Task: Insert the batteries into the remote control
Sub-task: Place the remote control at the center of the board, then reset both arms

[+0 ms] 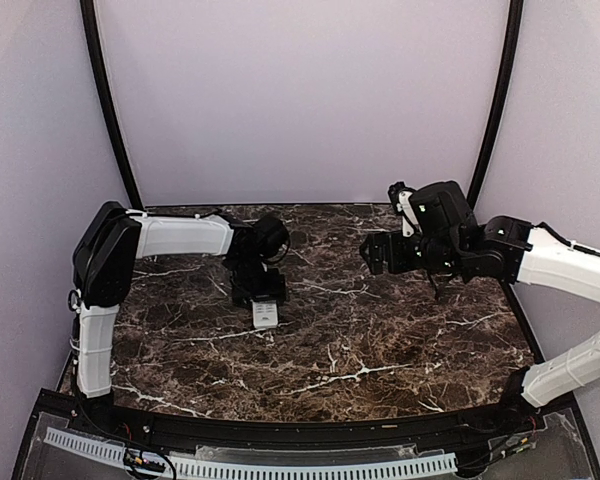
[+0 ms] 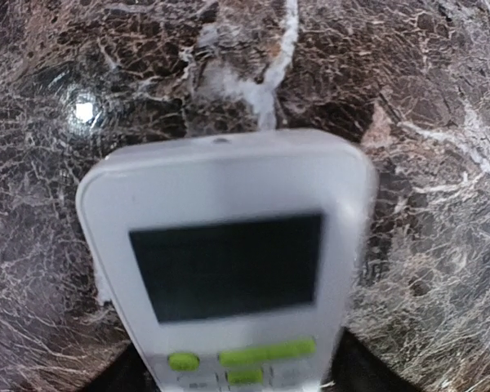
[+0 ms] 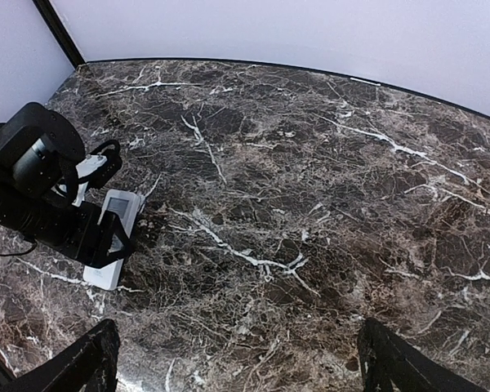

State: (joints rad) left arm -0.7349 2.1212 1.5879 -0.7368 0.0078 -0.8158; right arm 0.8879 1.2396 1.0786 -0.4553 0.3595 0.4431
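Note:
The remote control lies on the dark marble table, a white handset with a dark display and green buttons. It fills the left wrist view, display end nearest the camera. My left gripper is down over it, and its dark fingers are opening at both long sides, so it is not shut on the handset. The right wrist view shows the same remote control under those fingers. My right gripper hovers open above the table's right half, with nothing between its fingertips. The batteries are out of view.
The marble table is closed in by pale walls at the back and sides, with black curved posts at the rear corners. A black rail with a white cable strip runs along the near edge.

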